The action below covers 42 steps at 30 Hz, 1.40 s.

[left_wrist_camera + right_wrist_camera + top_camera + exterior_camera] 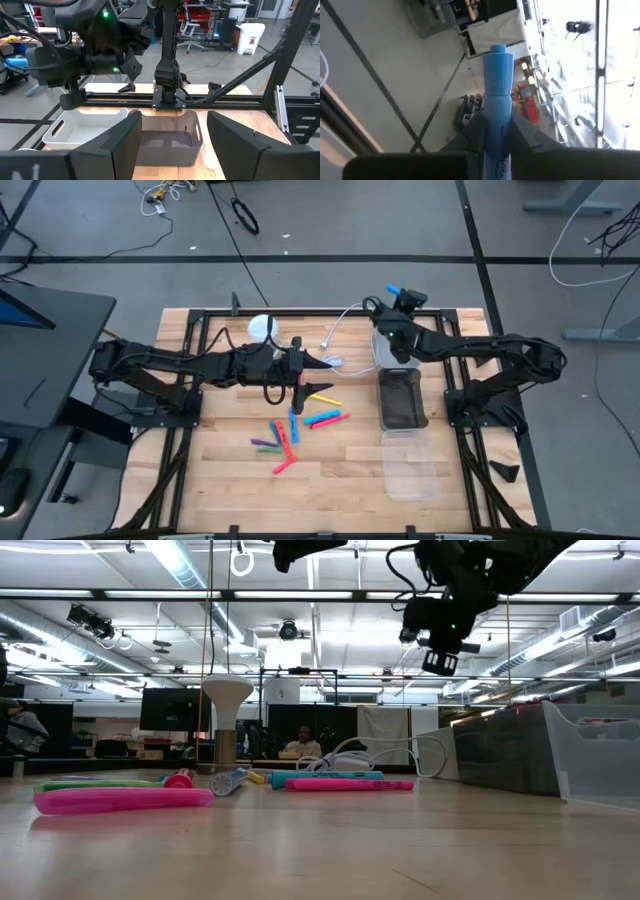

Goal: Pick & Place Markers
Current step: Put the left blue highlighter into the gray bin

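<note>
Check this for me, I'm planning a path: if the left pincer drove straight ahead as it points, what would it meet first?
Likely the dark bin, centred ahead of the open left pincer; depth is unclear. The right pincer holds a blue marker.

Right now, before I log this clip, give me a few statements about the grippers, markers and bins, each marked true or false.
1. The right gripper holds a blue marker. True.
2. The left gripper is clamped on a pink marker. False: its fingers are open and empty.
3. Several markers lie on the wooden table. True.
4. The dark bin is full of markers. False: no markers are visible in it.
</note>
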Each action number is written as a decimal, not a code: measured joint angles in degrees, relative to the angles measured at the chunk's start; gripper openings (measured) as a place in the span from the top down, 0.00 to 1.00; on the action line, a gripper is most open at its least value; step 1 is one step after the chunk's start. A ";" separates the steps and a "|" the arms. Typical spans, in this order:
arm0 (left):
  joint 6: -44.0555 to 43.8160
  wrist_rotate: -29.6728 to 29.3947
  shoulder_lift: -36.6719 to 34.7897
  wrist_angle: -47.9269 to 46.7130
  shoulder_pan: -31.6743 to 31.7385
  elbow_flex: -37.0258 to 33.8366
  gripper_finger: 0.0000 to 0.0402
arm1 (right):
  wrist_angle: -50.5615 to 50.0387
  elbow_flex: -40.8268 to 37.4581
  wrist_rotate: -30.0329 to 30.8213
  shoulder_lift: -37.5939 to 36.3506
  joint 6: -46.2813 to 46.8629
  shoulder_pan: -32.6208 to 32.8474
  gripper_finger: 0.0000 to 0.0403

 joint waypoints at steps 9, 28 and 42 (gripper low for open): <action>0.48 0.01 0.00 0.00 0.02 0.00 0.42 | -17.88 0.02 -18.66 -0.13 33.87 -1.15 0.88; -0.11 0.01 0.02 0.37 0.04 0.00 0.42 | -49.99 12.30 -46.90 1.37 81.34 -11.86 0.88; -0.11 0.01 0.02 0.47 0.04 0.00 0.42 | -55.59 12.96 -59.01 13.00 84.33 -22.02 0.88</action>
